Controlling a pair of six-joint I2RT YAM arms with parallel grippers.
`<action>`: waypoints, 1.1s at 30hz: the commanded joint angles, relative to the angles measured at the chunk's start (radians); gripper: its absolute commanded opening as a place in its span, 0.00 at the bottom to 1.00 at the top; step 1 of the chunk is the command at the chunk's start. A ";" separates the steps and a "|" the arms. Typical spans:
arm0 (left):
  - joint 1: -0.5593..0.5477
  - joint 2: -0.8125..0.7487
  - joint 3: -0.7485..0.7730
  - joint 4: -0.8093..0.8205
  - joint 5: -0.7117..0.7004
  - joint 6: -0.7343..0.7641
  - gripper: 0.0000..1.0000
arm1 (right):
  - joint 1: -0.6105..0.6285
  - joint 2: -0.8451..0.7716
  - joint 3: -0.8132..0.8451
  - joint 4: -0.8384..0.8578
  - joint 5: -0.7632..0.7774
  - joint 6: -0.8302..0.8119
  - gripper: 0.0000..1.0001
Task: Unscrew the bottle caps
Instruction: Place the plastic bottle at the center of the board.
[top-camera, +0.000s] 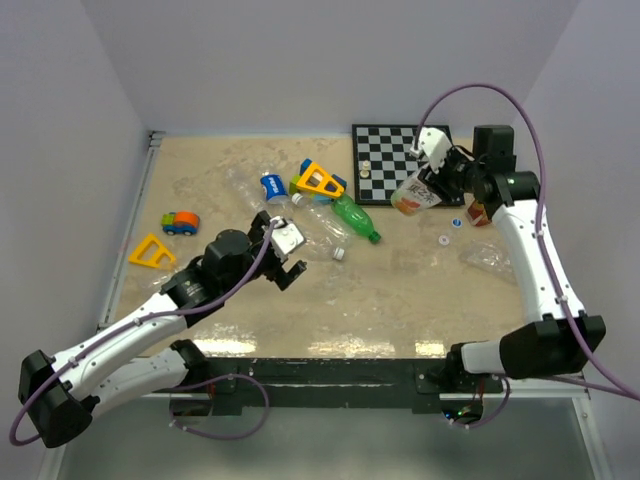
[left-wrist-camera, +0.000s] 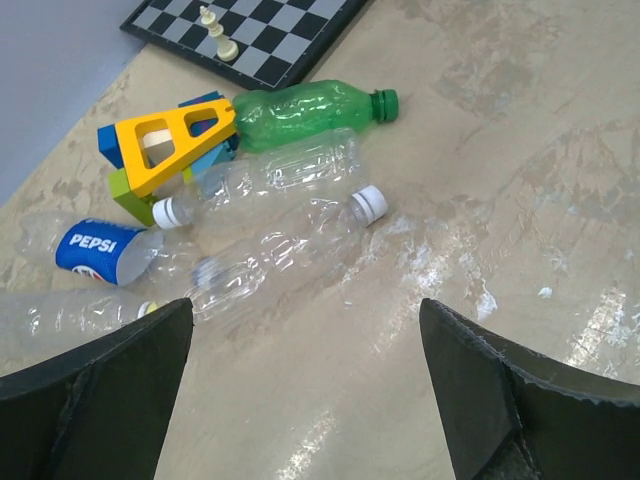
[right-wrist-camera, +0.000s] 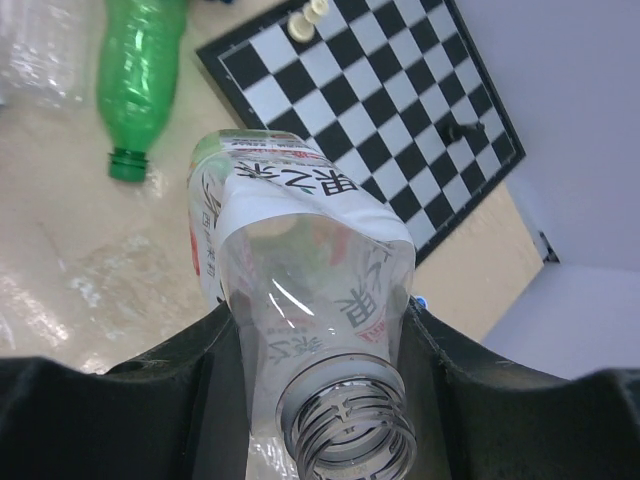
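My left gripper (top-camera: 290, 248) (left-wrist-camera: 305, 310) is open and holds nothing, high over bare table just short of a pile of lying bottles. Two clear bottles there wear white bottle caps (left-wrist-camera: 368, 203) (left-wrist-camera: 172, 210); one of these caps (top-camera: 339, 254) also shows from above. A green bottle (left-wrist-camera: 300, 115) (top-camera: 356, 218) lies behind them. At the back right, my right gripper (top-camera: 432, 182) (right-wrist-camera: 320, 315) is shut on a clear bottle with a white label (right-wrist-camera: 290, 230) (top-camera: 415, 195). Its threaded neck (right-wrist-camera: 348, 430) is bare. Two small loose caps (top-camera: 443, 239) (top-camera: 456, 222) lie on the table below it.
A chessboard (top-camera: 395, 160) with a few pieces lies at the back. A Pepsi bottle (left-wrist-camera: 100, 250) and a yellow-and-blue toy (left-wrist-camera: 165, 150) sit by the pile. A toy car (top-camera: 181, 222) and a yellow triangle (top-camera: 152, 252) are at the left. An amber bottle (top-camera: 478, 212) and crumpled clear plastic (top-camera: 487, 257) are at the right.
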 joint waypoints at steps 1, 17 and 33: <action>0.002 -0.032 -0.008 0.051 -0.054 0.018 1.00 | 0.003 0.083 0.073 -0.004 0.176 0.026 0.14; 0.004 -0.070 -0.020 0.059 -0.037 0.016 1.00 | -0.031 0.313 0.082 0.030 0.298 0.044 0.20; 0.002 -0.061 -0.020 0.056 -0.037 0.016 1.00 | -0.043 0.372 0.172 -0.046 0.276 0.023 0.81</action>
